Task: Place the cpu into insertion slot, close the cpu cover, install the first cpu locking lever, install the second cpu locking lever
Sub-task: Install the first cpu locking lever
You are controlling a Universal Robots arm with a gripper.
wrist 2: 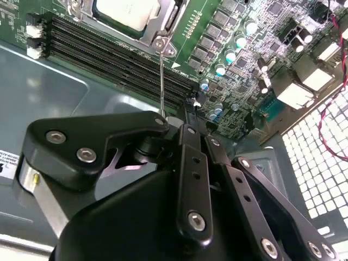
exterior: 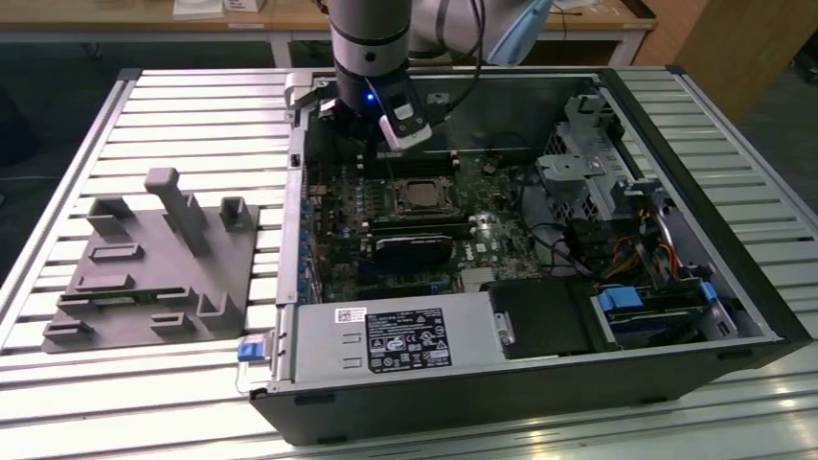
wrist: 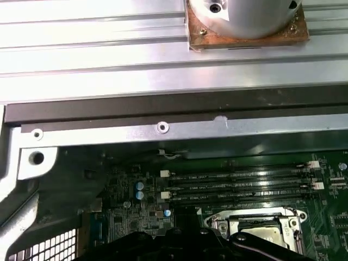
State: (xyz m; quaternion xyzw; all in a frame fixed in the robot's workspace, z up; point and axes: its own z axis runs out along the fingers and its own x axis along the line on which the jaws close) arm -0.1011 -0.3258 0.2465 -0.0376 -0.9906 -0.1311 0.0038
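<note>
Toward the exterior view's left, a grey fixture block (exterior: 141, 268) with upright posts lies on the slatted bench (exterior: 192, 96), just beside the open computer case (exterior: 511, 393). The arm hangs over the case's far left part with its pincer (wrist 2: 182, 122) low above the motherboard (exterior: 492, 235). It is pressed together, and a thin locking lever (wrist 2: 162, 76) runs from the socket's corner up to it. The cpu (exterior: 416, 195) lies in the insertion slot (exterior: 439, 201) with the cpu cover (wrist 2: 154, 31) down around it, next to the memory slots (wrist 2: 109, 51), and the drive cage (exterior: 581, 177) stands further right.
</note>
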